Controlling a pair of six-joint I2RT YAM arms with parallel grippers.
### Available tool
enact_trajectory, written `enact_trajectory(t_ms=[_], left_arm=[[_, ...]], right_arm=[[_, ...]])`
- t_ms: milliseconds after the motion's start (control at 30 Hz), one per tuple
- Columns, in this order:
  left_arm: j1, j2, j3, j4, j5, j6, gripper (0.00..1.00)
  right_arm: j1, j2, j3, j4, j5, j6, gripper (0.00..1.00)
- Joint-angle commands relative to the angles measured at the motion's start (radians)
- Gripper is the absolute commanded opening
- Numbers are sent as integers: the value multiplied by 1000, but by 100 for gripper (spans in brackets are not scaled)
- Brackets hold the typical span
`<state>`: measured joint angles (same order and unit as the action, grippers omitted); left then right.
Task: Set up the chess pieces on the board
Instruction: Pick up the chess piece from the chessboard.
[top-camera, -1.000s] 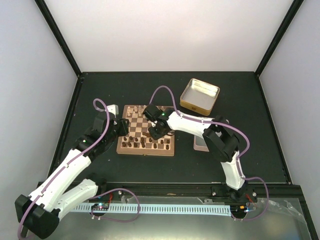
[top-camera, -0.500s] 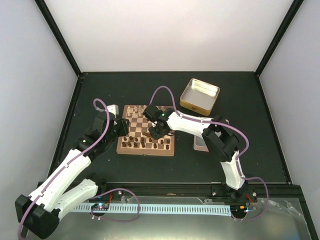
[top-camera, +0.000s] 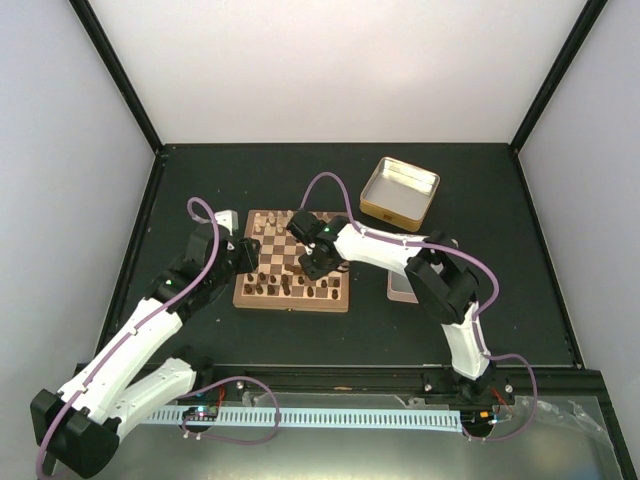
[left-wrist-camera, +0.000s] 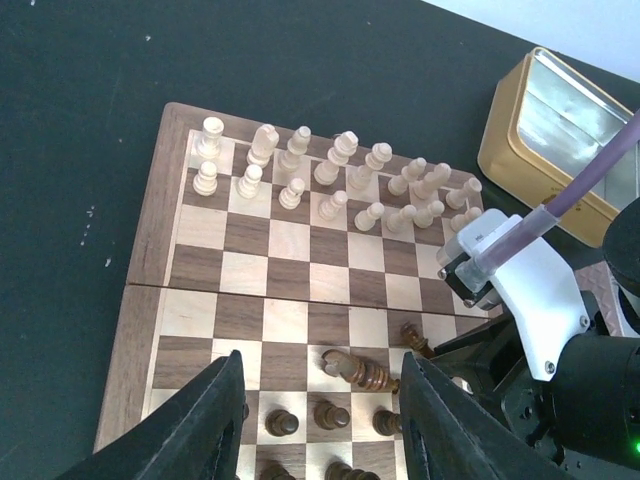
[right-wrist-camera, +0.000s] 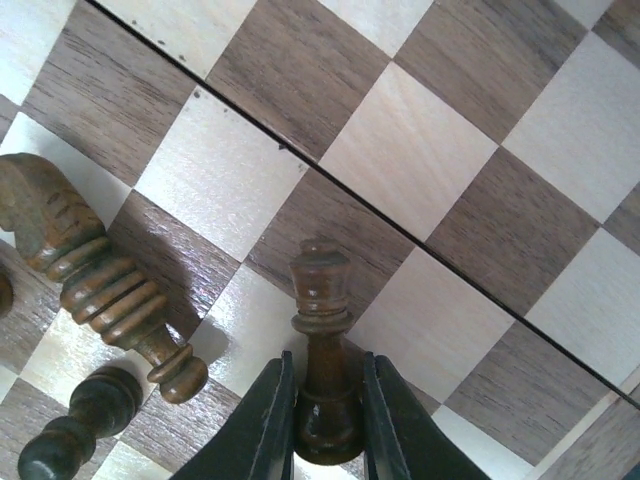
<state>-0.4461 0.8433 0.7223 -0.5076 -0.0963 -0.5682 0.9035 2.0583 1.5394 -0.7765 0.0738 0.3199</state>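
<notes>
The board (top-camera: 292, 260) lies mid-table, its bare squares clear in the left wrist view (left-wrist-camera: 290, 240). Pale chessmen stand in its far rows. Dark brown chess pieces (left-wrist-camera: 312, 415) stand in the near rows. My right gripper (right-wrist-camera: 325, 425) is shut on the base of a dark chess piece (right-wrist-camera: 322, 330), held just over the board's middle squares; it also shows beside that arm (left-wrist-camera: 415, 340). A dark piece (right-wrist-camera: 95, 285) lies on its side next to it, between my left fingers' line (left-wrist-camera: 365, 375). My left gripper (left-wrist-camera: 320, 420) is open and empty above the board's left edge.
An open gold tin (top-camera: 399, 190) stands behind and right of the board, also in the left wrist view (left-wrist-camera: 560, 140). A flat pinkish lid (top-camera: 400, 285) lies right of the board under the right arm.
The right gripper has shifted slightly over the board with the dark piece in it. The left arm has not moved.
</notes>
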Motion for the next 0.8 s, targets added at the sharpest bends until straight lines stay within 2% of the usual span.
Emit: enact_trajectory(t_ms=[0,167,400,600,767], left_arm=[[6,-16,4,23,23,-14,45],[12,-23,7,35,55,-19,45],[43,-20,8,77,189,-43,51],[71,12,43,132,449,-41,60],[79,62,94,141,638,-8,64]], right_arm=[[6,-15,-42,30,37,-14,7],[5,-97,-112,214,86,-73,4],[4,-277,-284,532,48,-132,4],[3,-460,-435,730,-114,-182,4],[4,-568,-522,826,-274,-217,5]])
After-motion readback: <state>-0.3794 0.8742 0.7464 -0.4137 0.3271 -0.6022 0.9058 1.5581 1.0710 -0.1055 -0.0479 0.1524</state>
